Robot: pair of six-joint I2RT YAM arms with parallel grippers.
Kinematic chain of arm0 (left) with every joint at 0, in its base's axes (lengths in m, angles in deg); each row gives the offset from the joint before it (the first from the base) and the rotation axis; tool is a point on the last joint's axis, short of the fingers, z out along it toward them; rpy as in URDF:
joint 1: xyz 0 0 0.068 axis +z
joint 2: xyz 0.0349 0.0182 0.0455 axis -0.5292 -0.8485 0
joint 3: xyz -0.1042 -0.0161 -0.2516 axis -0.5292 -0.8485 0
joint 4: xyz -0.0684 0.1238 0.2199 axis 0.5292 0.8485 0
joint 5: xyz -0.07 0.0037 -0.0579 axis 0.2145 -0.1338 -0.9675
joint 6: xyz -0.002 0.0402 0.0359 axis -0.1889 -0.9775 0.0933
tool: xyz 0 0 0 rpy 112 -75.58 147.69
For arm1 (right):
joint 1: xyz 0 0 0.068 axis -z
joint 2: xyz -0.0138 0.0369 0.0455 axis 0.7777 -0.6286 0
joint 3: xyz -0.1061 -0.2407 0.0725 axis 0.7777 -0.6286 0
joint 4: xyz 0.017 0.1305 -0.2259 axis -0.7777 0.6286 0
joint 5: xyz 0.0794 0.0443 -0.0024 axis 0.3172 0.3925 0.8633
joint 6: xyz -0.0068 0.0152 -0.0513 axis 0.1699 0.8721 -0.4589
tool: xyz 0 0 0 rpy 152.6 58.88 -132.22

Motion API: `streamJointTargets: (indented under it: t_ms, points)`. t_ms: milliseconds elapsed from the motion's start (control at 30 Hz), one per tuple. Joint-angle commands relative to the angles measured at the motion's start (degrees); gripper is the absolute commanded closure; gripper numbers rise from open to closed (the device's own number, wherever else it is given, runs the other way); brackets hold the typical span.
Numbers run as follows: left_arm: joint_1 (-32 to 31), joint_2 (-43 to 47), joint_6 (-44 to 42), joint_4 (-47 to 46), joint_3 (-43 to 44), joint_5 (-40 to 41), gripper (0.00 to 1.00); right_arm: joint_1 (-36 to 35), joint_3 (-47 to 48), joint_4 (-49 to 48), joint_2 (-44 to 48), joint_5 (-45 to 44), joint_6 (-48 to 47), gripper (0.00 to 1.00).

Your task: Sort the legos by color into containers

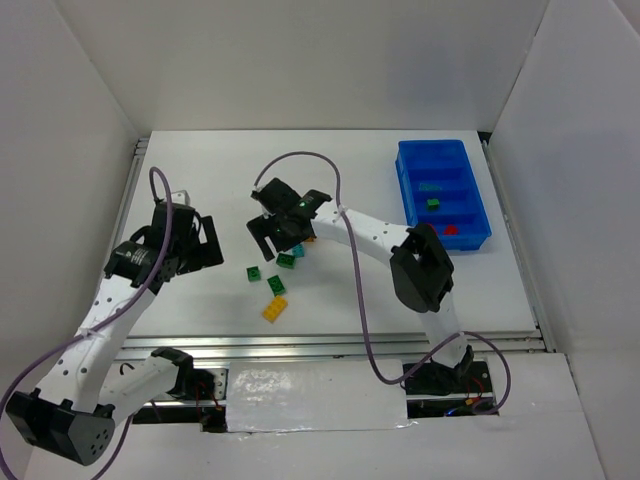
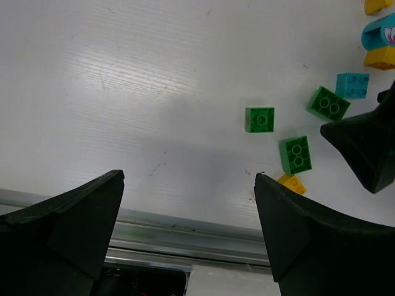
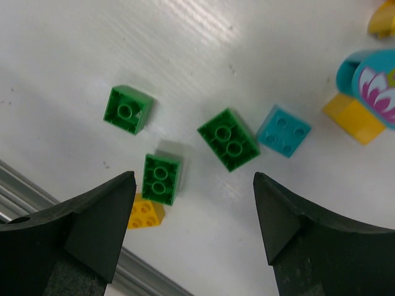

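Observation:
Three green bricks (image 3: 228, 139), (image 3: 162, 178), (image 3: 128, 110), a teal brick (image 3: 283, 131) and yellow bricks (image 3: 145, 213), (image 3: 353, 118) lie loose on the white table. My right gripper (image 3: 194, 179) is open and empty, hovering just above them (image 1: 278, 232). My left gripper (image 2: 189, 179) is open and empty, left of the cluster (image 1: 195, 240); its view shows the same green bricks (image 2: 260, 119), (image 2: 296, 155). The blue bin (image 1: 475, 205) stands at the far right, holding a teal brick (image 1: 430, 186), a green brick (image 1: 432, 203) and a red brick (image 1: 450, 229) in separate compartments.
A teal curved piece with a pink flower print (image 3: 370, 71) lies beside a yellow brick. The metal rail of the table's near edge (image 2: 185, 231) runs just below the left gripper. White walls enclose the table on three sides.

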Motion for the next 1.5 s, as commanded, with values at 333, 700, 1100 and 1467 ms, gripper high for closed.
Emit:
streamJointTargets:
  t_ms: [333, 700, 1100, 1467]
  points:
    - [0.3, 3.5, -0.2, -1.1, -0.3, -0.3, 0.01, 0.4, 12.3, 1.2, -12.3, -2.6, -12.4, 0.21]
    - [0.2, 3.7, -0.4, -1.8, -0.7, -0.8, 0.01, 0.5, 8.7, 0.8, -12.4, -0.5, -13.0, 0.30]
    - [0.3, 3.6, -0.4, -2.1, -1.0, -0.9, 0.00, 0.4, 2.3, 0.2, -10.0, 1.4, -14.0, 0.41]
    - [0.3, 3.8, -0.2, -2.4, -1.2, -0.6, 0.01, 3.5, 2.9, -5.4, 0.4, -3.3, -2.8, 1.00]
